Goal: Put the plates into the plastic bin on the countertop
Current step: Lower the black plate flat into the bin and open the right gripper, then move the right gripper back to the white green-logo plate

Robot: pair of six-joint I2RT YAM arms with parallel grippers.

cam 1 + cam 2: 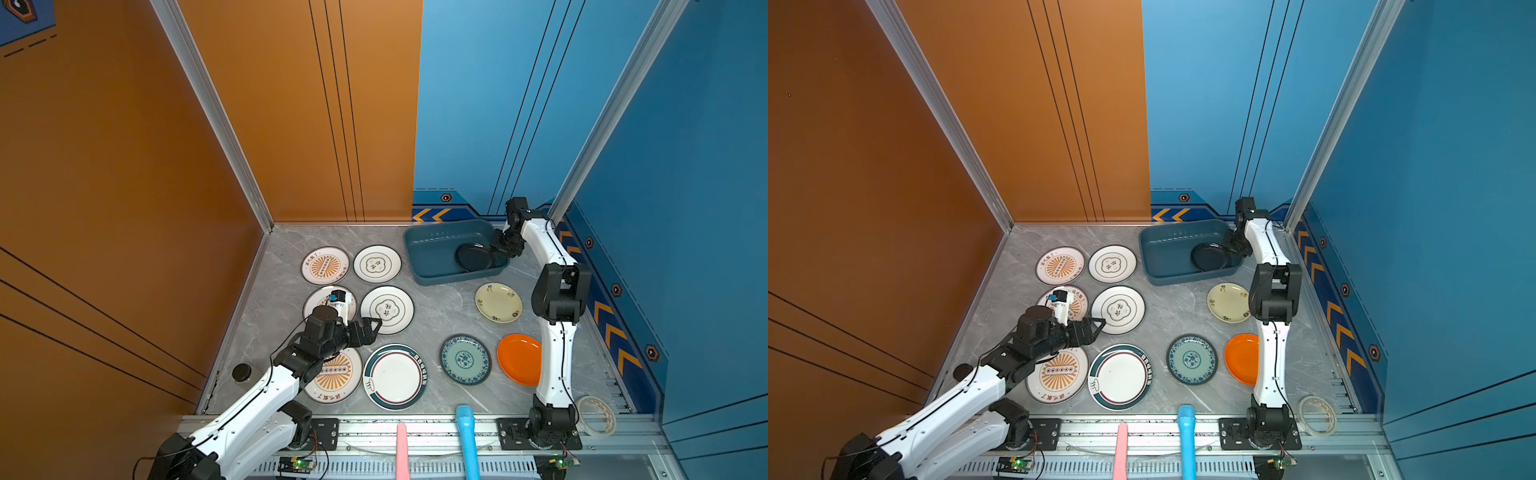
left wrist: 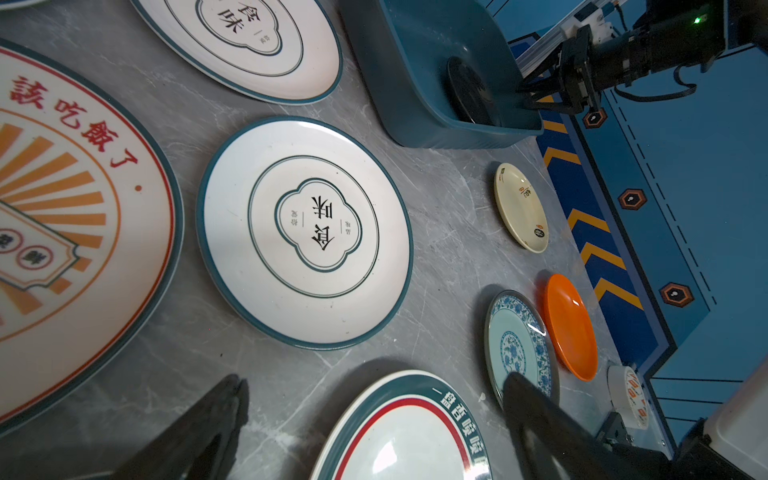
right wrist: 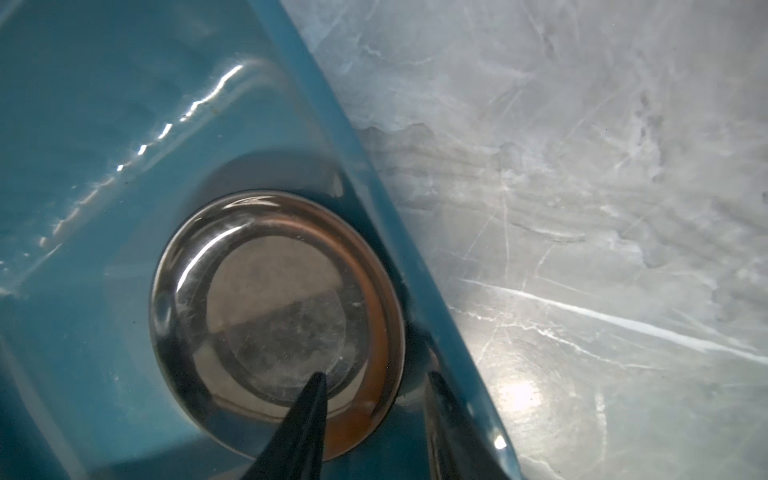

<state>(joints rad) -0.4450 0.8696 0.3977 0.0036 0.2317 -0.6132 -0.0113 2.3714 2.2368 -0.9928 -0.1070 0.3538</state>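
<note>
Right tool (image 3: 375, 374) parted astride the rim of the black plate (image 3: 274, 299), lying in the bin (image 1: 432, 249) at its right end — left tool (image 2: 374, 380), spread wide, faces the emblem plate (image 2: 307, 232) dead ahead.

White arm shells (image 1: 555, 365), black joints (image 1: 559, 297), thin black cables (image 1: 562, 345), left hand (image 1: 376, 326) black, screwed black base plates (image 1: 509, 432).

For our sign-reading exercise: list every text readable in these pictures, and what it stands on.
"該吃飯了": round white plate with orange sunburst.
"食味": round white plate with black emblem and its twin.
"一盤香噴噴", cut off: round white teal-rimmed plate.
Marks on cream round plate, print on tape roll: too small.
</note>
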